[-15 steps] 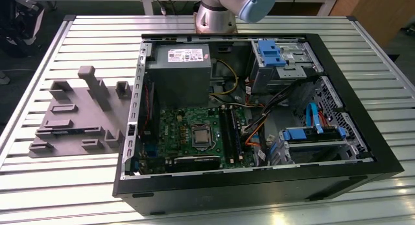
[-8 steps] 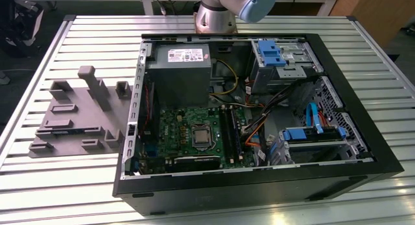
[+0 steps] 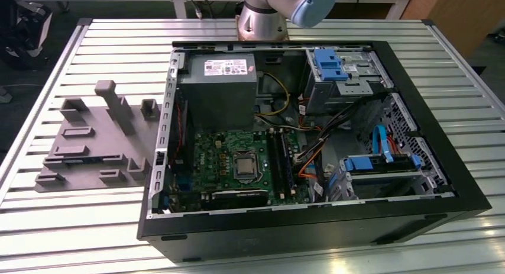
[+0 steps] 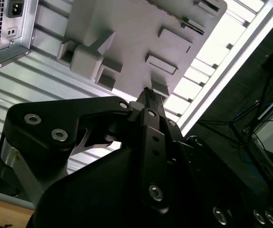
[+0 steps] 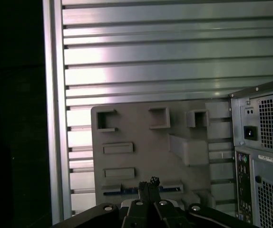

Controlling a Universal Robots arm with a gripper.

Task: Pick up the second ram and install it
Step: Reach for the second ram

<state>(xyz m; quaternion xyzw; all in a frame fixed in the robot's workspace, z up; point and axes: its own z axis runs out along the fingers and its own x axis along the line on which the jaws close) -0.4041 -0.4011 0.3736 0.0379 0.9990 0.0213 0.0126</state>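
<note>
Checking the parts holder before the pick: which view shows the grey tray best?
The exterior view: the whole grey tray lies unobstructed on the table. In both wrist views the end effector covers part of it; the second wrist view also cuts off one edge.

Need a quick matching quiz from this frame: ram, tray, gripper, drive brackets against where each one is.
Things:
1. second ram
2. grey tray
3. gripper
4. blue drive brackets

Places:
A. inside the open computer case
B. high above the table
C. on the slatted table, at the exterior view's left of the case
D. lying on the tray

Pairs: 1-D, 2-C, 3-B, 4-A
</note>
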